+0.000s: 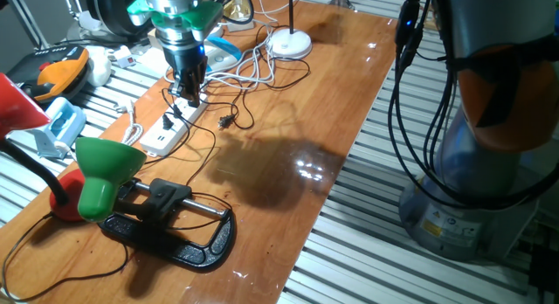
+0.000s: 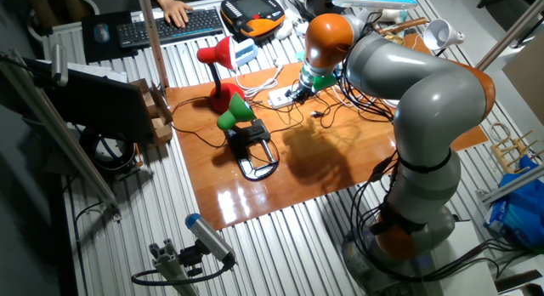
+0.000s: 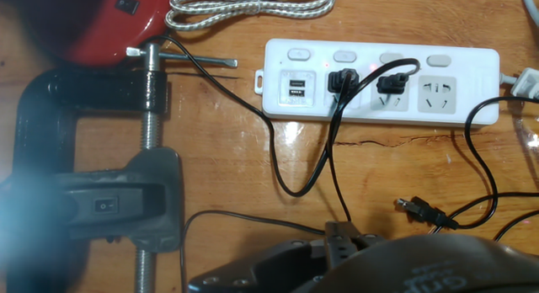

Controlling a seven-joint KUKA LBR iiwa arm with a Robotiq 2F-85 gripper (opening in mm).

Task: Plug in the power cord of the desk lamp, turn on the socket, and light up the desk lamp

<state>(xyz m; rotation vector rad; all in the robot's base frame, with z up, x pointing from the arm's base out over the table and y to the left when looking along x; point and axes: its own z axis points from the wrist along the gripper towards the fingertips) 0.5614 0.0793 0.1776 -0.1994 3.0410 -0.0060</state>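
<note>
— Socket (image 3: 379,78) first: where does it lie?
— Flat on the wooden table (image 1: 349,103), near its far-left edge in one fixed view, a long white strip with four small switches along one side and its white cable (image 3: 518,78) leaving one end. In the hand view two black plugs (image 3: 370,81) sit in the middle outlets, and a faint red glow shows beside one switch.

— And loose cords?
— A third black plug (image 3: 421,211) lies unplugged on the wood, near the strip but apart from it, its thin black cord curling away.

— The gripper?
— The gripper (image 1: 187,87) hangs straight above the strip, fingertips well above it. The jaws are together, holding nothing.

— What stands around?
— A green lamp (image 1: 103,169) on a black C-clamp (image 1: 175,230) beside the strip, the red lamp's base (image 3: 109,23) just beyond, and a white lamp base (image 1: 290,44) farther along the table.
</note>
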